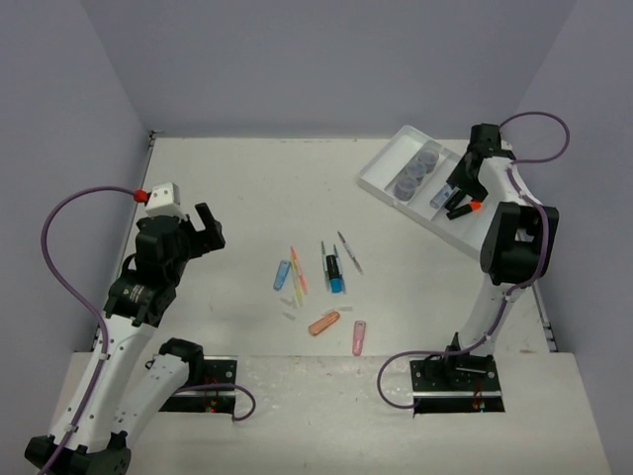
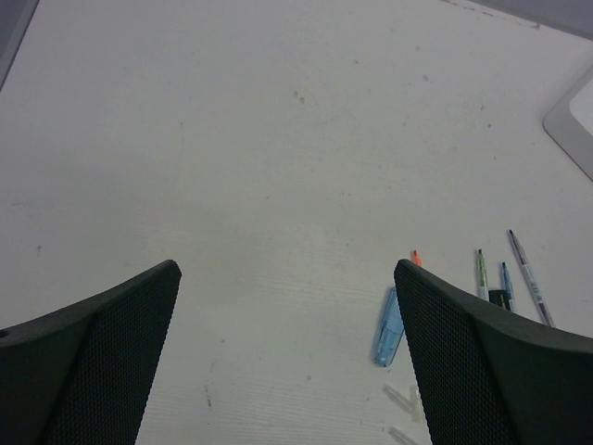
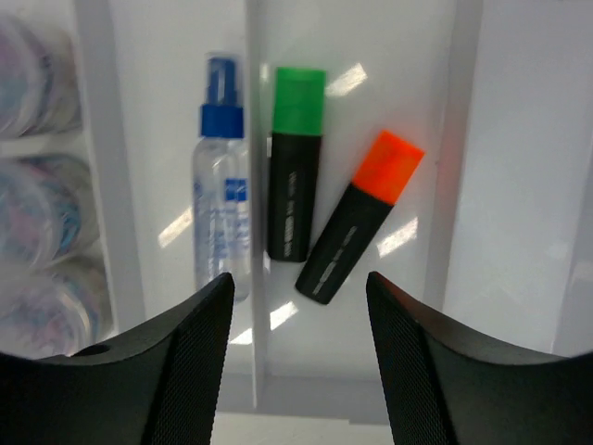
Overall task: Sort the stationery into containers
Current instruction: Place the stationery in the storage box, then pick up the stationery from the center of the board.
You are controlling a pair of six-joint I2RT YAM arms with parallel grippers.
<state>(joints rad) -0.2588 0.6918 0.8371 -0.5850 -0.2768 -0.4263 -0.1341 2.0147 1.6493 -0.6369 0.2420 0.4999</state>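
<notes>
R gripper (image 3: 298,283) jaws apart, empty, over white tray (image 1: 376,176), green-capped highlighter (image 3: 295,176) & orange-capped highlighter (image 3: 357,218) lying in 1 compartment; L gripper (image 2: 287,269) wide open above table (image 1: 247,188); pens (image 1: 349,252) loose mid-table

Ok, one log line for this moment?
left gripper: open, empty, above table | right gripper: open over tray | green highlighter, orange highlighter: in tray, same compartment | blue highlighter, pens: on table
</notes>
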